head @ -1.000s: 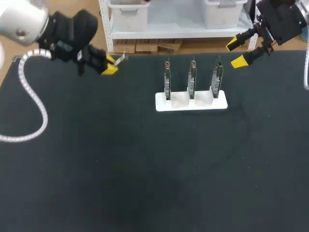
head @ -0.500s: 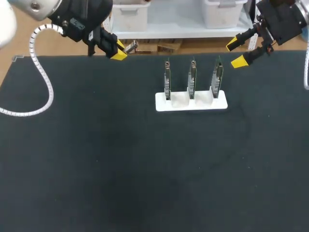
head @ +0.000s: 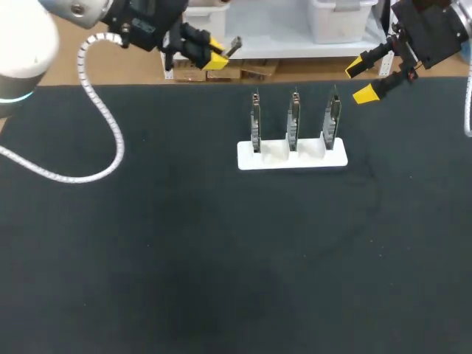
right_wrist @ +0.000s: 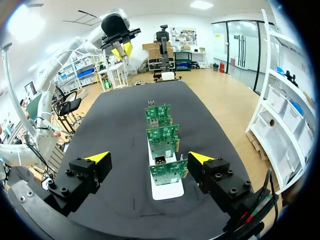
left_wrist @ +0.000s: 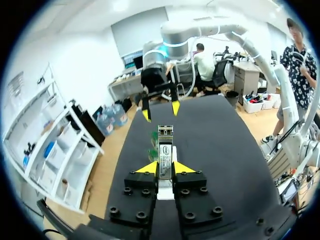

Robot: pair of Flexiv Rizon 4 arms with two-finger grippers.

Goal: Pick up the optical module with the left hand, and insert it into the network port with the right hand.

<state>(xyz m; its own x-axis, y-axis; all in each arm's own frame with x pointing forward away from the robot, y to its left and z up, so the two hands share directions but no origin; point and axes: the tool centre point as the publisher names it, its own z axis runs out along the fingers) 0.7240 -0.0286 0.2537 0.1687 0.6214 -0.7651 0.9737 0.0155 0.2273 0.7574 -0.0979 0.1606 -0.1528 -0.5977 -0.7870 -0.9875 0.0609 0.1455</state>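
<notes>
Black table mat (head: 221,258) w/ white holder (head: 274,159) toward far edge, three network-port boards (head: 294,118) upright in it. Left gripper (head: 214,56) is raised by far edge, well left of holder, fingers pinching optical module (head: 231,46), which sticks out past yellow tips. Right gripper (head: 363,80) is spread wide, nothing in it, near holder's right end, not touching.

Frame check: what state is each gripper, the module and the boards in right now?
left gripper: shut on the optical module, in the air.
optical module: held, sticking out ahead of the gripper, not inserted.
right gripper: open, empty.
circuit boards: three, upright in the white holder.
</notes>
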